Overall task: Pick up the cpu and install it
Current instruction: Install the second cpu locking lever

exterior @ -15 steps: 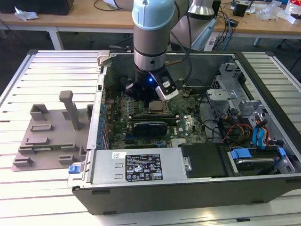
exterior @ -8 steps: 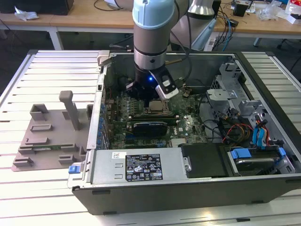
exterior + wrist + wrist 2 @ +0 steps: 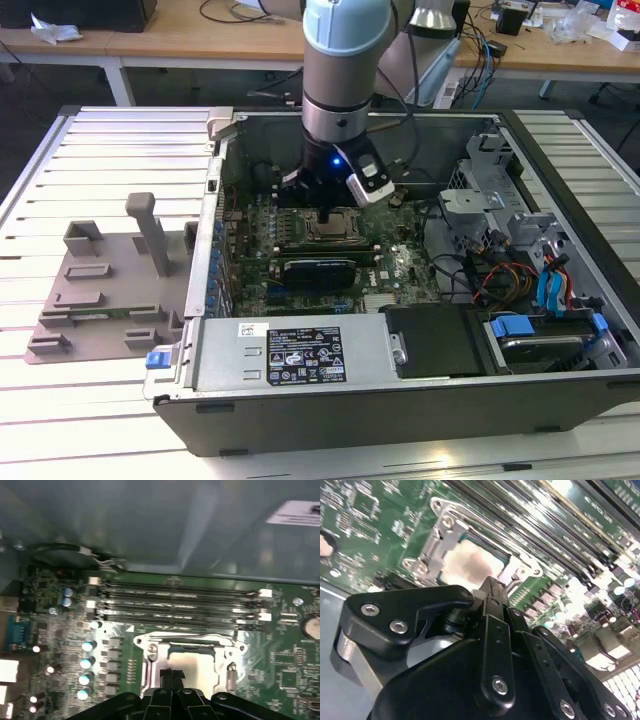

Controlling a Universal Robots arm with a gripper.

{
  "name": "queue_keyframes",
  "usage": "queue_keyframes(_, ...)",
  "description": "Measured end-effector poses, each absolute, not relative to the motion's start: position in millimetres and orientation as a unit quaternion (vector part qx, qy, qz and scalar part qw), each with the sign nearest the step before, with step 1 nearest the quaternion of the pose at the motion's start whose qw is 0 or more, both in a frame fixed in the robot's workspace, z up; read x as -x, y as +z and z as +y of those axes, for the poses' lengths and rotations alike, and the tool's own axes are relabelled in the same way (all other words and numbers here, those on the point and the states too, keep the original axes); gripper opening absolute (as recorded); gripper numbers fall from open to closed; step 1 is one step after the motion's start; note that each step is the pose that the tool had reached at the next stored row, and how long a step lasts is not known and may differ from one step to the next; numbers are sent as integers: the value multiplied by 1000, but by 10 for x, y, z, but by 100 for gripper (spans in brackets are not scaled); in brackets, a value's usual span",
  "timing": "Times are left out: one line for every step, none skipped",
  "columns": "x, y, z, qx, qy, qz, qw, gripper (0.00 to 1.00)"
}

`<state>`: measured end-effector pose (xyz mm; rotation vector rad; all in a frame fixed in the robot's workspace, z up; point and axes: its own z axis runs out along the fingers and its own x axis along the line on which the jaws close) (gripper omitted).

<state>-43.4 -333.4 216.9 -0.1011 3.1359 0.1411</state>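
The cpu (image 3: 470,562) lies flat inside the metal-framed socket (image 3: 437,540) on the green motherboard, its pale silvery top showing in both wrist views (image 3: 197,664). My gripper (image 3: 172,674) hangs straight over it, black fingers drawn together at one edge of the chip, with nothing seen between them. In the second wrist view the fingertips (image 3: 492,587) meet just above the cpu's edge. The exterior view shows the gripper (image 3: 328,212) lowered into the open computer case, directly over the socket (image 3: 335,230).
Memory slots (image 3: 175,602) run beside the socket, with capacitors (image 3: 87,662) nearby. The case wall (image 3: 215,240), drive cages and cables (image 3: 500,270) surround the board. A grey plastic tray (image 3: 100,300) sits on the slatted table at the exterior view's left.
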Motion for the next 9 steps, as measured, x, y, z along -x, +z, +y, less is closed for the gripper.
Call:
queue_keyframes(368,2169,-3330,32,38,999,-2,11)
queue_keyframes(309,2170,-3325,32,29,999,-4,11)
queue_keyframes(269,2181,-3314,32,11,999,-5,11)
queue_keyframes(263,2195,-3304,32,5,999,-6,11)
queue_keyframes(260,2210,-3294,32,0,999,-6,11)
queue_keyframes(259,2257,-3277,32,-4,999,-6,11)
queue_keyframes(259,2340,-3264,32,-5,999,-6,11)
queue_keyframes(258,2402,-3258,32,-5,999,-6,11)
queue_keyframes(258,2435,-3256,32,-5,999,-6,11)
